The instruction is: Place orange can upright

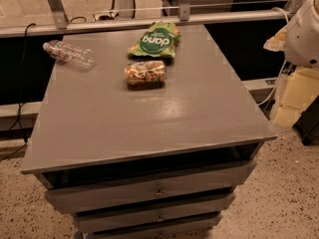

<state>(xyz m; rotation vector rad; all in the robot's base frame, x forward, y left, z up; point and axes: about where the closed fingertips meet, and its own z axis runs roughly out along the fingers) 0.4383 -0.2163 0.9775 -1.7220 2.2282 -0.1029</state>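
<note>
The gripper [293,103] shows only as a pale blocky shape at the right edge of the view, beside the cabinet and off its top. It is spread wide open. It holds nothing. From it, the orange can [145,73] is at about 9 o'clock, well apart, lying on its side on the gray cabinet top [124,123]. A green snack bag [155,40] lies just beside the can at 12 o'clock. A clear bottle [69,54] lies at the can's 10 o'clock, near the left edge.
</note>
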